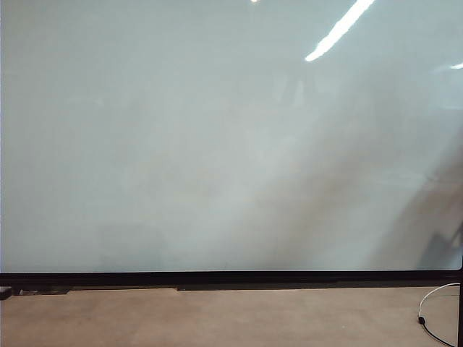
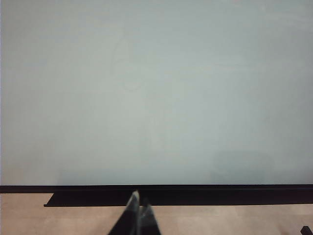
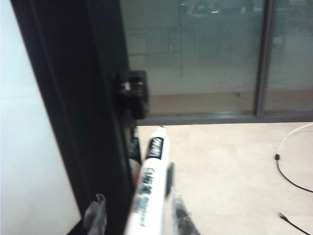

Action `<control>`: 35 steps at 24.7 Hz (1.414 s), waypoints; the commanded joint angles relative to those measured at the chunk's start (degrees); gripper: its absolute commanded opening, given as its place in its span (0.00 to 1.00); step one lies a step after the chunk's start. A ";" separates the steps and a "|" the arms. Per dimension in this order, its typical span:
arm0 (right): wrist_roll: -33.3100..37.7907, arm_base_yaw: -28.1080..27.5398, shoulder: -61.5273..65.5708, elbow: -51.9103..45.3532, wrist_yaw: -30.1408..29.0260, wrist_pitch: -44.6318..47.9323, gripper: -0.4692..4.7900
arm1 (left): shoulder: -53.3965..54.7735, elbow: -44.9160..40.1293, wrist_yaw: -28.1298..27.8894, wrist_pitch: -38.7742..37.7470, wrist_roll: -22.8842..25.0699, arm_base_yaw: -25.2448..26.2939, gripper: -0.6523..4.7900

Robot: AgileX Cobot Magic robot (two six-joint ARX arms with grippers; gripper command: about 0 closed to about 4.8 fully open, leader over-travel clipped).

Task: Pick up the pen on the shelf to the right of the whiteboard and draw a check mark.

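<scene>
The pen (image 3: 149,186) lies between the right gripper (image 3: 139,215) fingers (image 3: 182,218), just beside the whiteboard (image 3: 24,147) edge.

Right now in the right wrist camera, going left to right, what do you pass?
Whiteboard → its black frame edge → the pen standing between the right gripper's fingers → bare floor → a loose cable at the far right.

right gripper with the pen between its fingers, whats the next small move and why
Probably open the right gripper again, then close it on the pen. In the right wrist view the pen stands between its fingers, beside the whiteboard's dark frame, with gaps visible on both sides. The board shows no check mark yet, and the left gripper sits shut, low before it.
</scene>
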 commanded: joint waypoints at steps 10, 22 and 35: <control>0.28 0.15 -0.28 0.57 0.00 0.98 0.40 | 0.04 0.17 0.00 0.72 0.26 0.00 0.11; 0.31 0.15 -0.26 0.55 0.07 0.94 0.26 | 0.04 0.17 0.00 0.72 0.26 0.00 0.11; 0.68 0.07 -0.37 0.48 0.02 1.01 0.08 | 0.04 0.17 0.00 0.72 0.26 0.00 0.11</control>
